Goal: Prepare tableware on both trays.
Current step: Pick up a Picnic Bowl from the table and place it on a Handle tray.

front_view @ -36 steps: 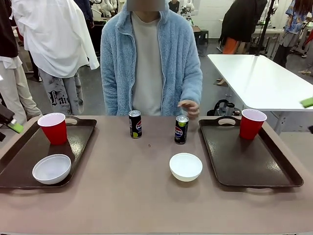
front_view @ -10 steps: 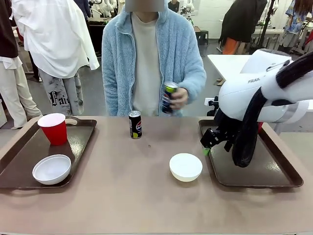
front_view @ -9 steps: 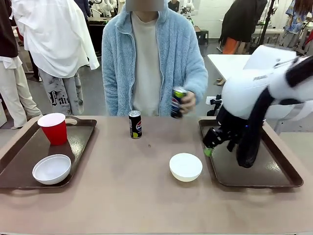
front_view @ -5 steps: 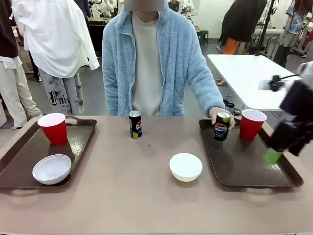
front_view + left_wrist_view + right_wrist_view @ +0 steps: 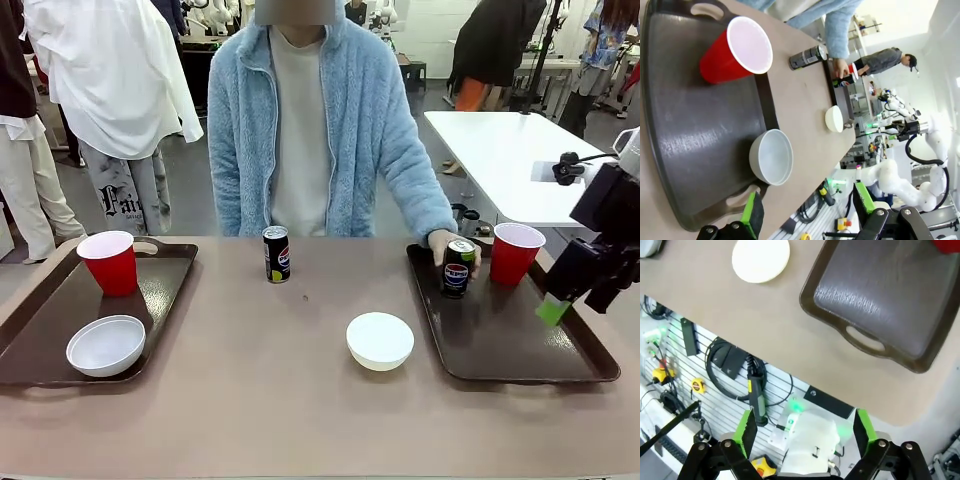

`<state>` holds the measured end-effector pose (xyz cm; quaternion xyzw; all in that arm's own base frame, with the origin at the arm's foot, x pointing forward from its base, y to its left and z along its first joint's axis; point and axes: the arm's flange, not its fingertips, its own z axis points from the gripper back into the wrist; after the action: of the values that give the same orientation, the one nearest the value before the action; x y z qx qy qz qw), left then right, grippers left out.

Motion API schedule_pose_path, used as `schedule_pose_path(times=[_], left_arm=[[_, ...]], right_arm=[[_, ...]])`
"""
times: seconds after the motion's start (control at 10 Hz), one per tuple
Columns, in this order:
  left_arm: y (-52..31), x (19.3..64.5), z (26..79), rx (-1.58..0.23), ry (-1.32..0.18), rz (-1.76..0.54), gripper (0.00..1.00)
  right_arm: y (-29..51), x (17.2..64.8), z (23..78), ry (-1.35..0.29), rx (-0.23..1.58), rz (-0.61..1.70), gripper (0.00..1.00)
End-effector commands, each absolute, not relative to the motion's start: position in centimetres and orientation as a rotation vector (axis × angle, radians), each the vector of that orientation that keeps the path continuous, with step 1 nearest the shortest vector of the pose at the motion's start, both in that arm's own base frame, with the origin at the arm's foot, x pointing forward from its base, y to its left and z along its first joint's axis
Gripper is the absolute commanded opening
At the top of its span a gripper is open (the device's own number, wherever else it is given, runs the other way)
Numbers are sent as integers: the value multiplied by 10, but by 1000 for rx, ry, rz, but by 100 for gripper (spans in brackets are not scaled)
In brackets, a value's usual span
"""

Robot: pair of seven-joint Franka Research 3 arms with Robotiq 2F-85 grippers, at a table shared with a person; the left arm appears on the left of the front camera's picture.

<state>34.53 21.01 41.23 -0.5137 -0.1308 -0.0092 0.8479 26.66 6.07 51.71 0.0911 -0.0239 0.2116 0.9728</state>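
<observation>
At the right-hand end of the surface (image 5: 300,400), the right tool (image 5: 805,434) hangs with its green pads spread wide and nothing between them, out over the outer rim of the right tray (image 5: 520,345). On that tray a red cup (image 5: 516,253) stands at the far corner, and just beside it the person's hand (image 5: 438,244) is wrapped around an upright soda can (image 5: 458,268) resting on the tray floor.

This tray seems to lack only its bowl. The loose white bowl (image 5: 380,340) sits on the bare surface just left of the tray's inner rim, so it lies across the whole tray from the right tool, toward the middle. The right arm looks the nearer one for it.

A second can (image 5: 276,254) stands upright, long axis vertical, at the far middle of the surface, between the trays. The left tool (image 5: 807,210), also spread wide and empty, hovers at the near end of the left tray (image 5: 685,130), which carries its own cup (image 5: 737,50) and bowl (image 5: 771,157).
</observation>
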Motion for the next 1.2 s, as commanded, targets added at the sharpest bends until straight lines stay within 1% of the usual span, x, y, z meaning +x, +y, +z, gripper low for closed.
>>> schedule_pose_path(times=[0.0,0.3,0.5,0.8,1.1], left_arm=[[211,344,415,-1097,-297,-29,95],[211,344,415,-1097,-297,-29,95],[211,344,415,-1097,-297,-29,95],[211,344,415,-1097,-297,-29,95],[211,344,415,-1097,-297,-29,95]], right_arm=[[63,270,501,-94,203,408,100],[115,304,468,-179,158,341,100],[154,322,434,-227,77,315,100],[188,324,398,-248,-24,337,100],[211,326,360,-272,-72,343,100]])
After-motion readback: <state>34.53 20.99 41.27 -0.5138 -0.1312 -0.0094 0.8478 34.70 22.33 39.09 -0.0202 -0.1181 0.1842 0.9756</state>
